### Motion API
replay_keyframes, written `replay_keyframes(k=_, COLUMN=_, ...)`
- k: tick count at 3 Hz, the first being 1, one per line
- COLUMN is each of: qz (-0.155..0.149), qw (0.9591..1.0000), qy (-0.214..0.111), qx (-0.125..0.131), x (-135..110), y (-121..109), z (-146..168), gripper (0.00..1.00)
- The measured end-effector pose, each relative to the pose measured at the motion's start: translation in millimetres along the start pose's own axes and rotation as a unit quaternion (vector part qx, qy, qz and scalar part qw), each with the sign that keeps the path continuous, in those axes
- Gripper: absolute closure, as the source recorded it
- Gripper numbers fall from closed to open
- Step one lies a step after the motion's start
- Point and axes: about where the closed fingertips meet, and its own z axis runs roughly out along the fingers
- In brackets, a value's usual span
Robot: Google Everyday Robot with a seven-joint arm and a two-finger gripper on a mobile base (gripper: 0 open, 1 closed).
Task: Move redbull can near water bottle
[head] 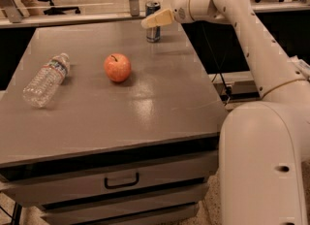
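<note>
The redbull can (153,34) stands upright at the far edge of the grey table (145,112), blue and silver with a silver top. My gripper (154,20) reaches in from the right at the can's upper half and partly covers it in the camera view. The water bottle (46,79) lies on its side at the table's left, clear with a white cap and a small label. It is far from the can.
A red apple (117,67) sits on the table between the bottle and the can. My white arm (252,40) runs along the table's right side down to the base (264,166). A drawer with a handle (121,181) is below the tabletop. A ledge and post stand behind the table.
</note>
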Motion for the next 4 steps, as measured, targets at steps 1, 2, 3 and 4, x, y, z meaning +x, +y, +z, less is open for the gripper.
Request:
replay_keyframes(k=1, qz=-0.002, qw=0.9999, qy=-0.006, qx=-0.009, x=-1.6, y=2.4, z=4.8, gripper=0.00)
replay_keyframes(k=2, qz=-0.009, qw=0.9997, qy=-0.018, qx=-0.015, x=-3.6, y=2.9, z=7.4, gripper=0.18)
replay_keyframes(k=3, qz=-0.015, qw=0.9993, qy=-0.028, qx=-0.018, x=-4.8, y=3.0, z=7.8, gripper=0.41)
replay_keyframes(k=4, qz=-0.017, qw=0.9991, qy=-0.034, qx=-0.020, x=-4.3, y=3.6, z=7.8, gripper=0.64)
